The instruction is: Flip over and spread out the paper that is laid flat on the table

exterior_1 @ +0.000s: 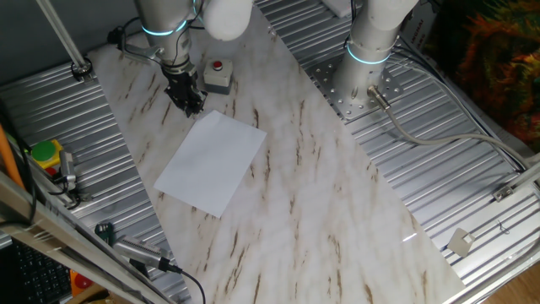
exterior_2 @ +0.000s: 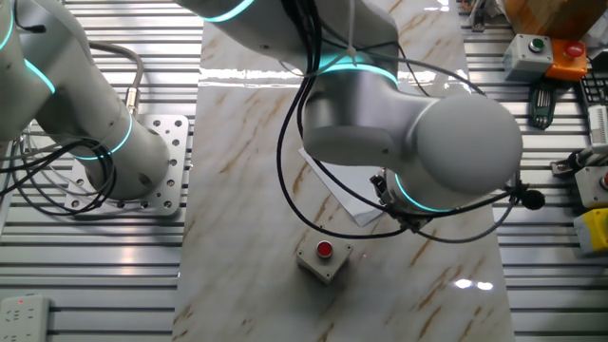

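**benchwatcher:** So the paper [exterior_1: 211,162] is lying flat on the table [exterior_1: 337,211], toward the far left part of the marble top, turned at an angle. No curl on it that I can make out, except the corner by the gripper is bent up. The gripper [exterior_1: 187,100] is right at the sheet's far corner, just off the edge, down low. From where I stand I can't tell if the fingers are open or closed, they're just a dark clump. The other fixed view is no help, the arm's big elbow blocks nearly everything.

**tinkerdan:** What's the risk then?

**benchwatcher:** My guess: thin sheet on a slick top, little to get under. If the fingers push sideways it'll probably just slide, or buckle at that corner and crease. Pinch too little and it slips out halfway through the flip. There's also a red button box [exterior_1: 218,76] just beyond the gripper on the far side, so a wide swing could clip it.
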Controlling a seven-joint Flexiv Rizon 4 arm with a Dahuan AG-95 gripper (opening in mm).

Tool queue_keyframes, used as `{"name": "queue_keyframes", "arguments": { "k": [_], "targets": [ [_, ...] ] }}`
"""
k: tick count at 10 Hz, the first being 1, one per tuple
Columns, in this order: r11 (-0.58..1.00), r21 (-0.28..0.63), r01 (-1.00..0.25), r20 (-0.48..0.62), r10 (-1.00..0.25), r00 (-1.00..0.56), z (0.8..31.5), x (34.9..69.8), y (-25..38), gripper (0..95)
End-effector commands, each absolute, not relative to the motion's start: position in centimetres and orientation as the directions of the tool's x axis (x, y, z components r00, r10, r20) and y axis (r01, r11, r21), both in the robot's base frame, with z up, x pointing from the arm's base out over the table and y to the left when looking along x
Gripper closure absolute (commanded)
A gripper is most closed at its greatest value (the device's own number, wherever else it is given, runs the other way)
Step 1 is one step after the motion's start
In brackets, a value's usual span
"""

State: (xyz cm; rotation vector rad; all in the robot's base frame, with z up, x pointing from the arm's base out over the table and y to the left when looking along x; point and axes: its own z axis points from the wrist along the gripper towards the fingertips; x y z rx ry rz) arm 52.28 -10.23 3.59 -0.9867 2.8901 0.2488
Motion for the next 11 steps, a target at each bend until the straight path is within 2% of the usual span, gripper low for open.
{"name": "queue_keyframes", "arguments": {
  "k": [1,5,6,11],
  "targets": [
    [0.777,0.131,-0.616,-0.128,-0.602,-0.788,3.67,52.27,-10.22,76.0],
    [0.769,0.146,-0.622,-0.142,-0.606,-0.782,3.64,52.28,-10.19,76.0],
    [0.768,0.148,-0.623,-0.144,-0.606,-0.782,3.63,52.28,-10.17,57.0],
    [0.763,0.153,-0.628,-0.151,-0.610,-0.778,3.47,52.21,-10.14,57.0]
  ]
}}
